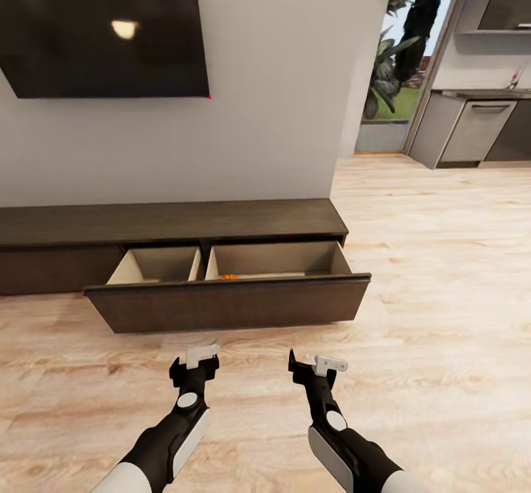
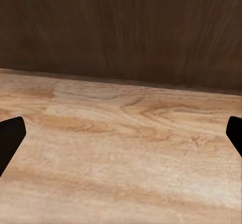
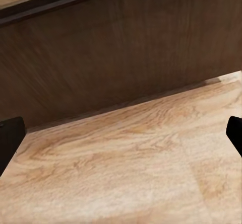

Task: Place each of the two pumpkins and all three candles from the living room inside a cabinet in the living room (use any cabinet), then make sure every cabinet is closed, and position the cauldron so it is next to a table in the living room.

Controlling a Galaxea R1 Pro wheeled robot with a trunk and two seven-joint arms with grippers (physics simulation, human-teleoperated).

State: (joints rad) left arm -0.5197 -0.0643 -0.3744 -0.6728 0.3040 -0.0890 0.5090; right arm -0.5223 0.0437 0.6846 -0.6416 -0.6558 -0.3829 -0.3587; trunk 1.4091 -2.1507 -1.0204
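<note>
Both spread wide, empty: left gripper [image 1: 195, 361], right gripper [image 1: 313, 367]. Ahead: cabinet [image 1: 228, 302] drawer open, orange pumpkin [image 1: 229, 277] inside.

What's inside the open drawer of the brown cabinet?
The drawer has two beige sections. The right one shows a bit of something orange peeking over the front, maybe a pumpkin. The drawer front hides the bottom of both sections, so anything else lying there can't be seen.

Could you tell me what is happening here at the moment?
The robot faces a low dark cabinet whose wide drawer is pulled out. A bit of orange, probably a pumpkin, shows in its right compartment. The left gripper and right gripper are both open and empty, held above the floor just short of the drawer front, so closing it looks likely next.
</note>
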